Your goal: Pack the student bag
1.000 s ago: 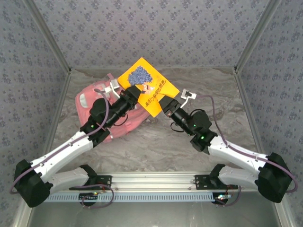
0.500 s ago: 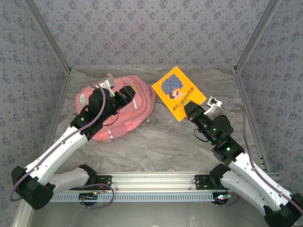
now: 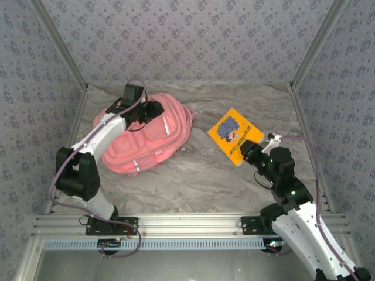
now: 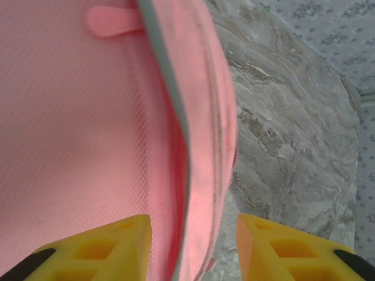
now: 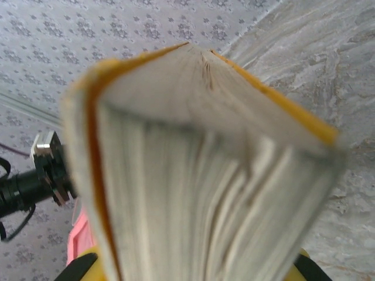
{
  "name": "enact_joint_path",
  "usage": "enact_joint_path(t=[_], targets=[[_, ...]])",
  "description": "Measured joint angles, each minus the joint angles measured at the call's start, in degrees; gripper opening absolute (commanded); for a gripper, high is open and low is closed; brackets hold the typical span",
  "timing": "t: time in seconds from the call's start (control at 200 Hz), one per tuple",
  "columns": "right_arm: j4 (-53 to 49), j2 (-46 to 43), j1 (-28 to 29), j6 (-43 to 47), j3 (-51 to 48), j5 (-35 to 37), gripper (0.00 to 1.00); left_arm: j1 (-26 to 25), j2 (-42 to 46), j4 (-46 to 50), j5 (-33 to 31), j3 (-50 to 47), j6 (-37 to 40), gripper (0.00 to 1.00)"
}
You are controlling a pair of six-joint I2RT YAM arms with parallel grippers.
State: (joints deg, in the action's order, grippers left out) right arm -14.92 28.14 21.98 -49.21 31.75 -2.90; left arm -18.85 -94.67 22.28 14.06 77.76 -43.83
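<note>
The student bag (image 3: 146, 140), a large pink backpack, lies on the table's left half. My left gripper (image 3: 154, 109) hovers over its far top edge. In the left wrist view the bag's pink fabric (image 4: 70, 129) and its grey-trimmed opening edge (image 4: 179, 134) run between the yellow fingers (image 4: 117, 246), which stand apart without pinching it; the left gripper (image 4: 193, 237) is open. My right gripper (image 3: 249, 150) is shut on the near-right edge of an orange book (image 3: 233, 130) held right of the bag. The book's page edges (image 5: 199, 175) face the right wrist camera.
Patterned walls close in the back and both sides. An aluminium rail (image 3: 187, 223) runs along the near edge. Bare marbled table (image 3: 193, 181) lies between the bag and the book and in front of both.
My left gripper let go of the book, opened and swung back to the bag's far top edge. The right arm carried the book off the bag, right and nearer.
</note>
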Motion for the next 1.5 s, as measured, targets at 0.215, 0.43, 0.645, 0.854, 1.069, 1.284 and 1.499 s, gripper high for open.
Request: enact_joint_path(t=[0.215, 0.43, 0.645, 0.854, 1.069, 1.284, 1.499], targets=[[-1.64, -0.04, -3.28, 1.27, 0.00, -3.21, 0.00, 0.26, -5.79, 1.99, 2.01, 7.78, 2.49, 0.42], [-2.69, -0.02, -6.43, 1.73, 0.00, -5.81, 0.00, 0.98, -7.74, 4.48, 1.75, 8.85, 3.76, 0.42], [-2.51, 0.20, -7.76, 1.70, 0.00, -7.89, 0.00, 1.11, -7.89, 4.72, 1.88, 8.79, 3.76, 0.41], [-2.43, 0.61, -8.22, 1.66, -0.20, -9.20, 0.00, 1.11, -8.76, 4.50, 2.75, 8.79, 3.74, 0.39], [-2.43, 0.63, -8.46, 1.66, -0.22, -9.81, 0.00, 0.94, -11.76, 4.26, 3.85, 8.79, 3.69, 0.36], [-2.03, 0.66, -8.57, 1.64, -1.16, -10.08, 0.00, 0.09, -12.70, 3.04, 4.79, 8.96, 3.28, 0.29], [-2.01, 0.68, -8.61, 1.22, -1.62, -10.47, 0.00, -0.55, -13.53, 4.61, 4.74, 12.02, 3.69, 0.35]])
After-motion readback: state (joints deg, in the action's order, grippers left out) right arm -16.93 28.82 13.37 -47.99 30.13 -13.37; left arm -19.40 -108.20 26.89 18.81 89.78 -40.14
